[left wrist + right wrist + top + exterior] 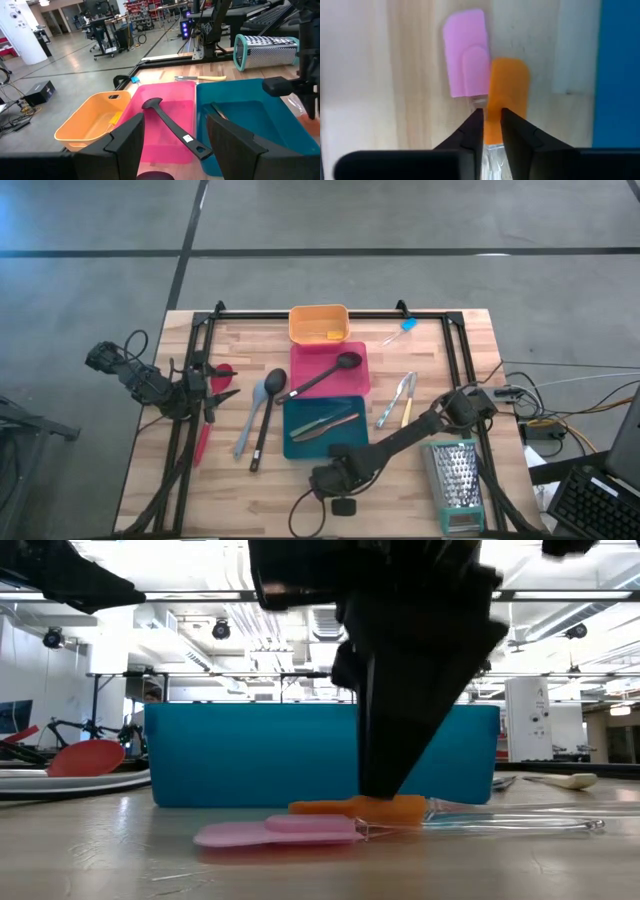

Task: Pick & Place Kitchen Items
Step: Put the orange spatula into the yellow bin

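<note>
Right gripper (pixel 491 122) sits low-centre of frame, fingers narrowly apart just over the orange spatula (pixel 506 95), just beside the pink spatula (pixel 466 52), both on the bench (pixel 415 75). Advice: once gripped, lift straight, avoid dragging pink. Beyond, teal tray (pixel 320 755). Left gripper (pixel 222 387) gapes, idle, far left.

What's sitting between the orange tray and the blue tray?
The pink tray, with a black ladle lying across it. The overhead view shows the orange tray, pink tray and blue tray in a row.
</note>
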Robot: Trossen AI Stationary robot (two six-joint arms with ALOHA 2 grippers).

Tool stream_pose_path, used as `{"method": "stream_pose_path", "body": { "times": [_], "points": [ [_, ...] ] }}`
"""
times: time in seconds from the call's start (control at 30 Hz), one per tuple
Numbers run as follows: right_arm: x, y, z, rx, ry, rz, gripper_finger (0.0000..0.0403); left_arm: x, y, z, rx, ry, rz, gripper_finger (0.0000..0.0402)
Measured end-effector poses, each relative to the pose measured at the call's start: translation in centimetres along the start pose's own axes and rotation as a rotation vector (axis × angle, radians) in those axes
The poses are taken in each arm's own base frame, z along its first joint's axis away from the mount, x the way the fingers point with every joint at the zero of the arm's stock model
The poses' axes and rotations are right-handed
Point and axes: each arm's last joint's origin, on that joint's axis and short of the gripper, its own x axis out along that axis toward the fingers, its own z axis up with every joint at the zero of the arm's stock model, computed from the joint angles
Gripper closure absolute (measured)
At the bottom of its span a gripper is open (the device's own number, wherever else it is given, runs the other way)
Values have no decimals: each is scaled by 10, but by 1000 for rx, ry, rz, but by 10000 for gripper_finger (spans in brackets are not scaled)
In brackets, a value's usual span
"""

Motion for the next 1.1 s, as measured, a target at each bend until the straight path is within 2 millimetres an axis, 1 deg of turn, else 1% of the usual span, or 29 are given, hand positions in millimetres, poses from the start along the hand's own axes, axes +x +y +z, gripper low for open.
{"method": "stream_pose_path", "body": {
  "times": [0.1,0.27,0.37,0.43,0.63,0.73,0.87,1.1],
  "points": [
    [-6,2,3,-38,-14,8,300,0,0,0,0,0,0,184],
    [-6,2,2,-79,3,22,244,0,0,0,0,0,0,184],
    [-5,1,1,-158,10,21,211,0,0,0,0,0,0,184],
    [-5,1,-1,-220,24,15,193,0,0,0,0,0,0,184],
    [-4,0,0,-329,21,12,153,0,0,0,0,0,0,184],
    [-4,0,0,-356,19,10,140,0,0,0,0,0,0,184],
    [-4,-3,1,-370,13,-14,135,0,0,0,0,0,0,184],
    [-2,-6,1,-395,12,-18,153,0,0,0,0,0,0,184]
  ]
}}
